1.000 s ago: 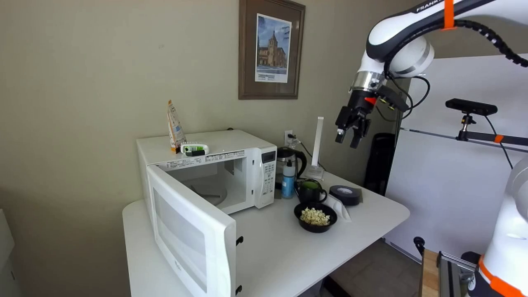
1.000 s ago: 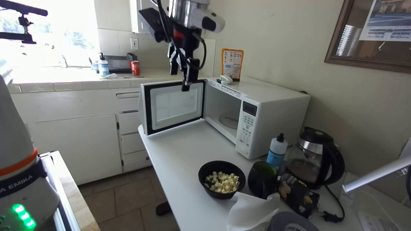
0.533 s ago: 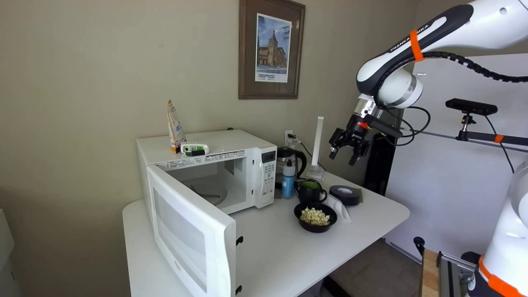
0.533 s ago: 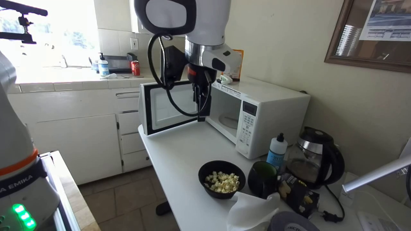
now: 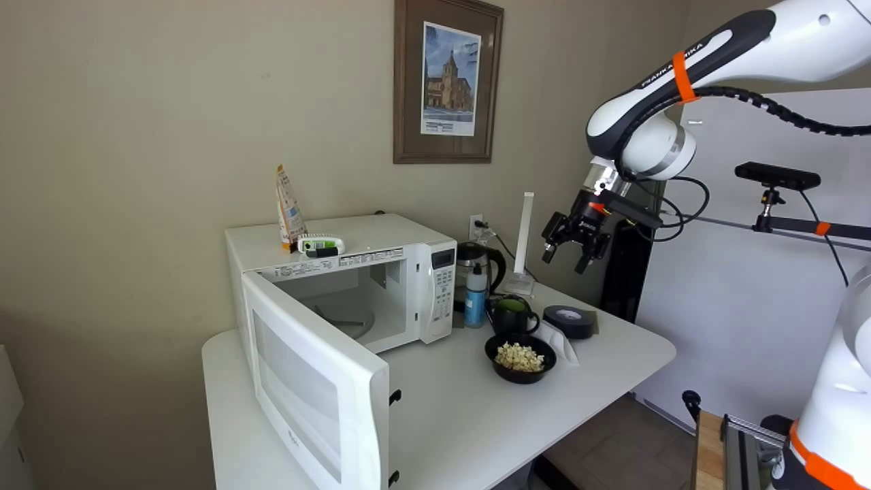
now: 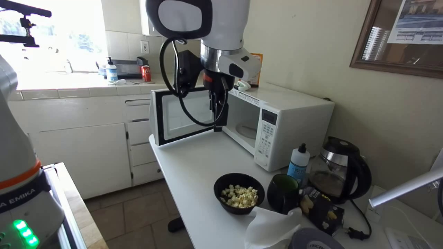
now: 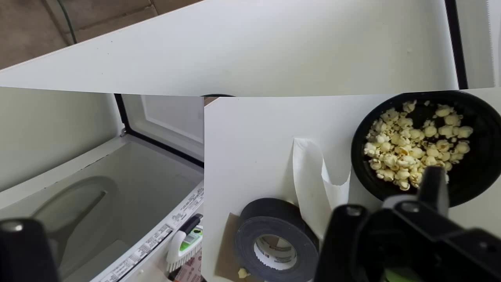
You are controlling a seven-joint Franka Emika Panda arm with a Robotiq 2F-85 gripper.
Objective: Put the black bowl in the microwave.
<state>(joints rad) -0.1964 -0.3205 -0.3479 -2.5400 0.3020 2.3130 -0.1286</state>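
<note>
The microwave (image 6: 304, 131), black bowl (image 6: 242, 178) and counter (image 6: 195, 164) are showing smooth surfaces; the kettle (image 6: 332, 173) is combining glass, shiny metal and plastic; the tape roll (image 7: 274, 226) is presenting matt sides.

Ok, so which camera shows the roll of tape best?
The wrist view: the roll of tape looks biggest there, and you can see into its hole. Both exterior views show it less well: in an exterior view the roll is small; in an exterior view the roll is cut off at the bottom.
</note>
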